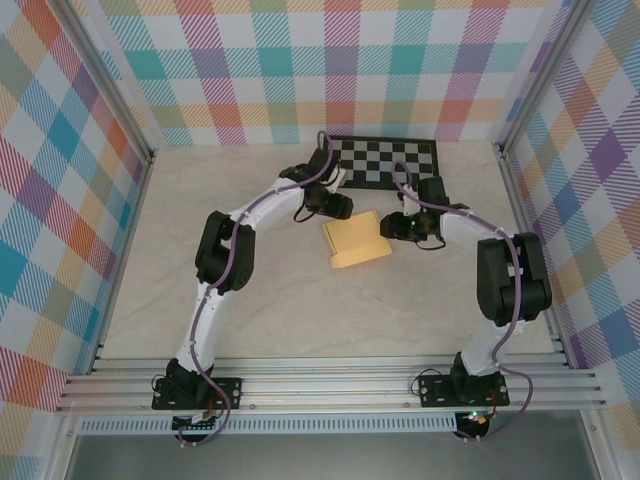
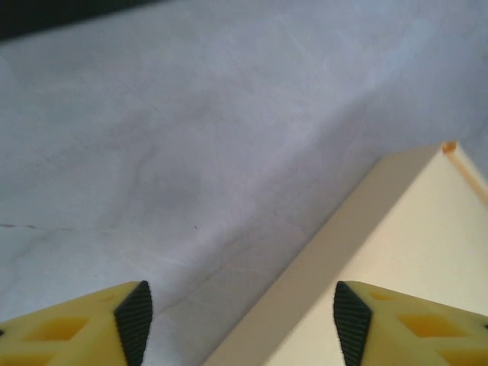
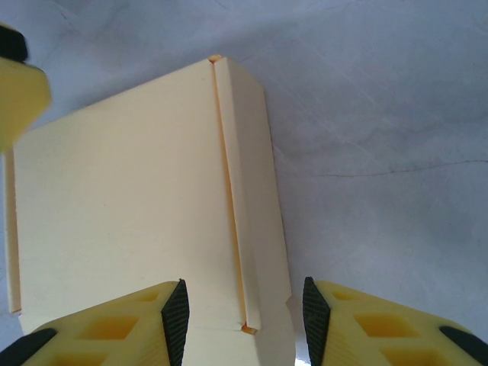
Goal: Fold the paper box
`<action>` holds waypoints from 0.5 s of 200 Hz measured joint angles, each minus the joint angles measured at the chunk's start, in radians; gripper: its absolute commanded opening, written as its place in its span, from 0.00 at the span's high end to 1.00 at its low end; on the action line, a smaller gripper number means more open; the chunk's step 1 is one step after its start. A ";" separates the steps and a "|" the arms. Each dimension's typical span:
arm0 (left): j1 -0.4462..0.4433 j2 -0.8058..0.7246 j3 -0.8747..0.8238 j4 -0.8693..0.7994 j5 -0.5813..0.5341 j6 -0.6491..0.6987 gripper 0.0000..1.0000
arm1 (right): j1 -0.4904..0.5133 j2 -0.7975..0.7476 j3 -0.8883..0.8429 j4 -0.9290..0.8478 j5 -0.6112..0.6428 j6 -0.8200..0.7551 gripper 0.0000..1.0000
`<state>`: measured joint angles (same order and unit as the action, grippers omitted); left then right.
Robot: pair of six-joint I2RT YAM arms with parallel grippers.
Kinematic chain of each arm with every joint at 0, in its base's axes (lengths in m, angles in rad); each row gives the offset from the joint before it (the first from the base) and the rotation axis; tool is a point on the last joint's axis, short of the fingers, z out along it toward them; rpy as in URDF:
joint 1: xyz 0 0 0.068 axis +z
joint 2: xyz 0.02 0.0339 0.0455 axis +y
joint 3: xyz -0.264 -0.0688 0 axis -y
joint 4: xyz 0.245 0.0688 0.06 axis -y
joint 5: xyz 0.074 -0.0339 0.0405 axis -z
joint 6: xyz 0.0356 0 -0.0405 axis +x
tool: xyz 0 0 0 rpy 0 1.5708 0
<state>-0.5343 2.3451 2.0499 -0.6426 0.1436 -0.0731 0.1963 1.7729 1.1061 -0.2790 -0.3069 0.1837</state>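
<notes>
You have the paper box [image 1: 357, 243] lying on the desk [image 1: 250, 310] at the centre of the top frame. Your left fingers [image 2: 131, 324] stand apart at its upper-left edge, gripping nothing. Your right fingers [image 3: 174, 320] are likewise spread, with its folded right edge between them.

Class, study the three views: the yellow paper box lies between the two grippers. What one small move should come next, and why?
Probably draw the right gripper straight back off the paper box. The box's front flap still sticks out, but its side flap is flush along the seam, and the jaws of this gripper and of the left gripper stand apart, pinching nothing.
</notes>
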 measured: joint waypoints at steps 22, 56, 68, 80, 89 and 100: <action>0.021 -0.041 -0.007 -0.011 -0.054 -0.068 0.29 | 0.002 0.003 0.000 0.001 0.000 0.014 0.54; 0.046 -0.296 -0.273 0.025 -0.088 -0.247 0.30 | 0.008 0.003 -0.005 0.010 -0.002 0.026 0.54; 0.044 -0.407 -0.409 0.053 -0.073 -0.320 0.30 | 0.011 0.003 -0.009 0.015 -0.006 0.031 0.54; 0.027 -0.493 -0.536 0.101 -0.053 -0.391 0.29 | 0.013 0.003 -0.013 0.016 -0.010 0.038 0.54; 0.007 -0.524 -0.606 0.139 -0.038 -0.439 0.29 | 0.015 0.003 -0.014 0.016 -0.012 0.042 0.54; -0.028 -0.533 -0.679 0.195 -0.016 -0.493 0.29 | 0.018 0.003 -0.014 0.018 -0.016 0.044 0.54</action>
<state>-0.5625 1.8126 1.3708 -0.4473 0.1280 -0.5659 0.2138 1.7760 1.0924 -0.2615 -0.3225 0.2279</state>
